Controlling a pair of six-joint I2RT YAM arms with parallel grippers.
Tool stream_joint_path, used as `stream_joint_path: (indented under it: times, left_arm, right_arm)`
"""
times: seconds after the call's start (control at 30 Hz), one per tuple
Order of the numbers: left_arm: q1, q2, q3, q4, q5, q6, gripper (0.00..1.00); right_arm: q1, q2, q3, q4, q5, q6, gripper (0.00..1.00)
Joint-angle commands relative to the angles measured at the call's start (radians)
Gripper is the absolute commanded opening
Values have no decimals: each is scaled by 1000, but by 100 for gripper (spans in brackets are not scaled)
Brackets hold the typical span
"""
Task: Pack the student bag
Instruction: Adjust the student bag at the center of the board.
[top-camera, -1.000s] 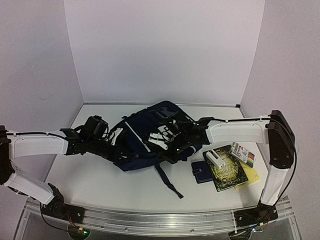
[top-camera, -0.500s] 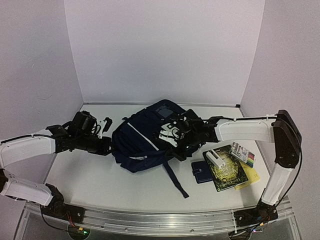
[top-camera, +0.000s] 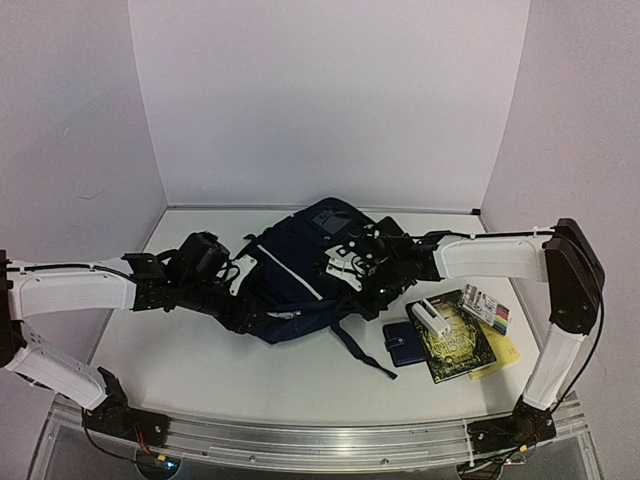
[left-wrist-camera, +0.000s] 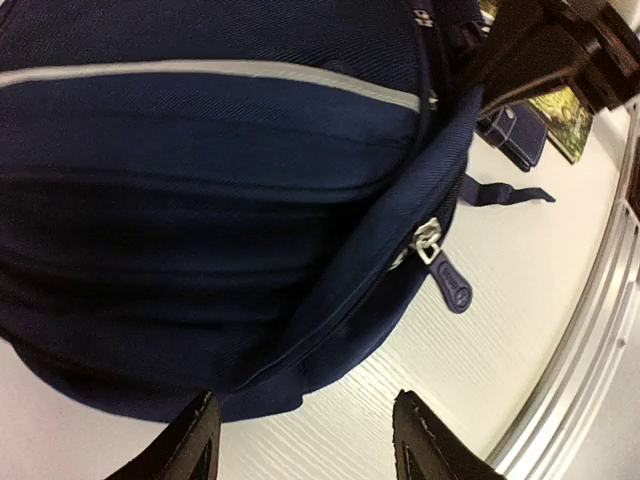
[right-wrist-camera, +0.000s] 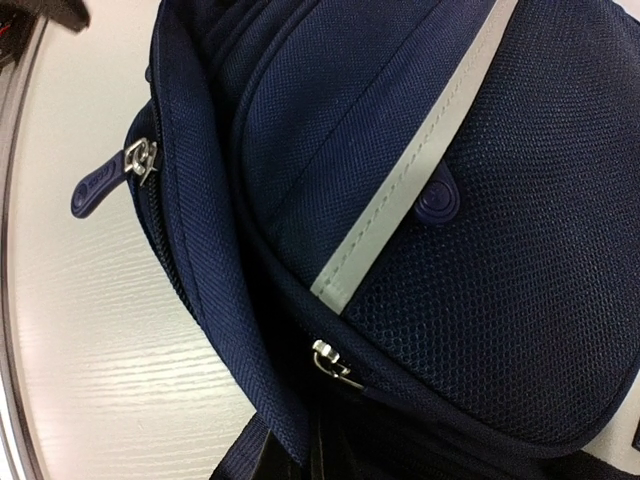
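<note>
The student bag, navy with thin pale stripes, lies on its side in the middle of the table. It fills the left wrist view and the right wrist view. My left gripper is open at the bag's lower left edge, with only bare table between its fingers. A zip pull hangs just beyond it. My right gripper is shut on a fold of the bag's fabric on its right side. Its jaws sit mostly hidden at the bottom of its own view, beside a metal zip slider.
To the right of the bag lie a small navy wallet, a dark book with a white box on it, a pack of markers and a yellow pad. A metal rail runs along the near edge.
My left gripper has opened and let go of the bag, then moved back right to the bag's lower edge. The bag shifted slightly right. The right gripper stayed shut on it.
</note>
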Motion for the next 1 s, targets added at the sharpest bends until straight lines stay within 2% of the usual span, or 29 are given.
stream_joint_path:
  times: [0.0,0.2,0.5,0.6,0.67,0.77,0.83,0.97]
  left_arm:
    - [-56,22,53,56,-119,244,60]
    - [-68,42,70,80,-169,381,60]
    - [-76,185,134,106,-216,492,57]
    - [-80,224,155,136,-301,515,46]
    - [-81,233,165,177,-395,519,27]
    - [-83,201,148,307,-511,531,6]
    - [-86,149,122,414,-557,541,1]
    - [-135,67,53,667,-633,600,0]
  right_arm:
    - [-1,-88,69,61,-94,58,0]
    - [-1,-96,78,54,-120,68,0]
    - [-1,-94,90,40,-150,69,0]
    - [0,-96,86,33,-160,61,0]
    - [-1,-98,80,28,-161,54,0]
    - [1,-99,69,23,-166,49,0]
    - [1,-99,66,19,-170,47,0]
    - [1,-100,65,12,-170,39,0]
